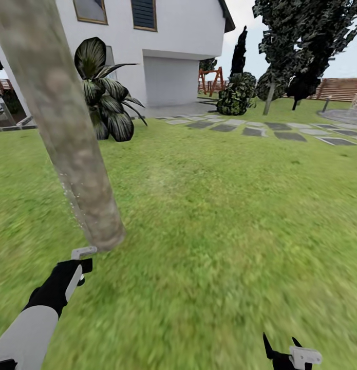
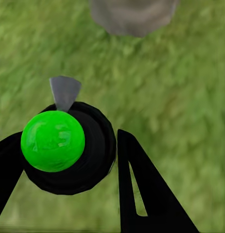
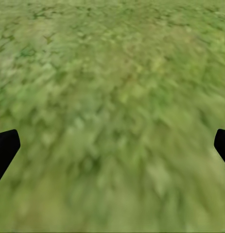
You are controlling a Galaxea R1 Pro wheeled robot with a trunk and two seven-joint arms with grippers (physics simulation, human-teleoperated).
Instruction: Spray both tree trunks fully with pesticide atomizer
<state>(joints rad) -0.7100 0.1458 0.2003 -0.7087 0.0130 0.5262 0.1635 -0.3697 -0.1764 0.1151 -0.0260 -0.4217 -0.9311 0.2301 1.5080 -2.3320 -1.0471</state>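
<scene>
1. Black bottle, green-topped here — the pesticide atomizer (image 2: 68,148) sits clamped between my left gripper (image 2: 68,160) fingers, its grey nozzle aimed at the tree trunk (image 1: 70,133) base just ahead.
2. I hold it low and close so spray should reach the bark.
3. My right gripper (image 3: 112,145) hangs spread wide over grass (image 1: 224,216) — empty.

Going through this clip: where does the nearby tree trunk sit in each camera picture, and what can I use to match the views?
Head view: the tree trunk leans across the left side, its base just above the left gripper.
Left wrist view: the trunk's base is at the picture's upper edge, ahead of the grey nozzle of the spray bottle.
Right wrist view: grass between wide-set fingertips.
Shared landmark: the grass.
</scene>
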